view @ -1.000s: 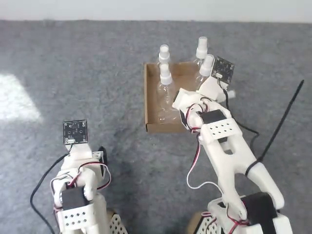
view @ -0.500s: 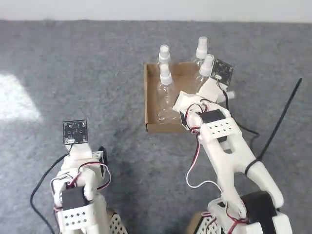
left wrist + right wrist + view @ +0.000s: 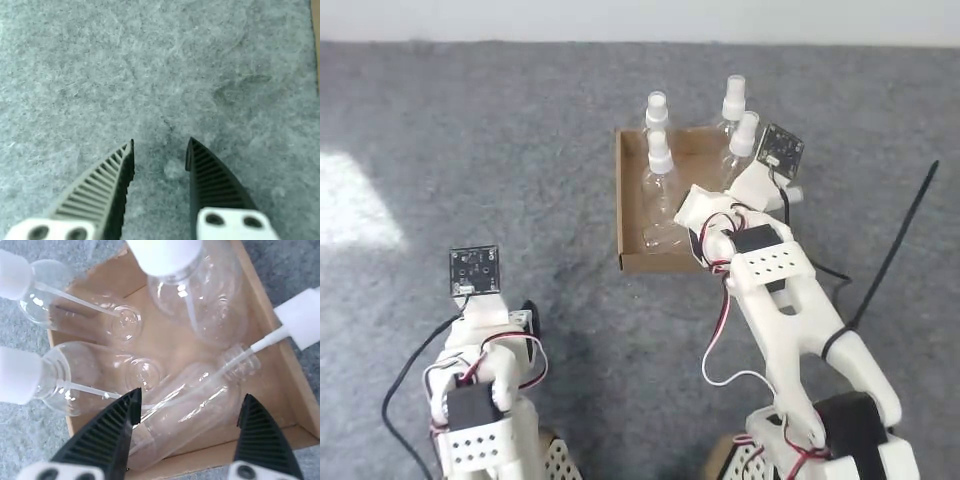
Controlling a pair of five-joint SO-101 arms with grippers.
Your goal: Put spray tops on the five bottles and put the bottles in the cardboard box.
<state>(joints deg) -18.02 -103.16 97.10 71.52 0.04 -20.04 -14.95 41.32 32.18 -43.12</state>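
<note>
**Right wrist view: a lying bottle between wide-open jaws, in the box**

We see the lying bottle (image 3: 200, 407) flat on the floor of the cardboard box (image 3: 289, 386), in the half of the box nearer the arms. Its spray top (image 3: 300, 315) is not seated. The white head sits clear of the threaded neck, and only the thin tube runs down into the bottle. In the high view that head pokes out past the box's right wall.

Four capped bottles (image 3: 659, 170) stand upright in the rest of the box, their white tops on.

The right gripper (image 3: 190, 410) hangs directly over the lying bottle, and the two dark jaws are spread wide to either side of the bottle's body. They grip nothing. We cannot tell whether one jaw tip brushes the bottle's base.

The left gripper (image 3: 160, 150) is well apart from the box, low over the grey mat (image 3: 150, 60). Its jaws are parted a moderate way and hold nothing.
</note>
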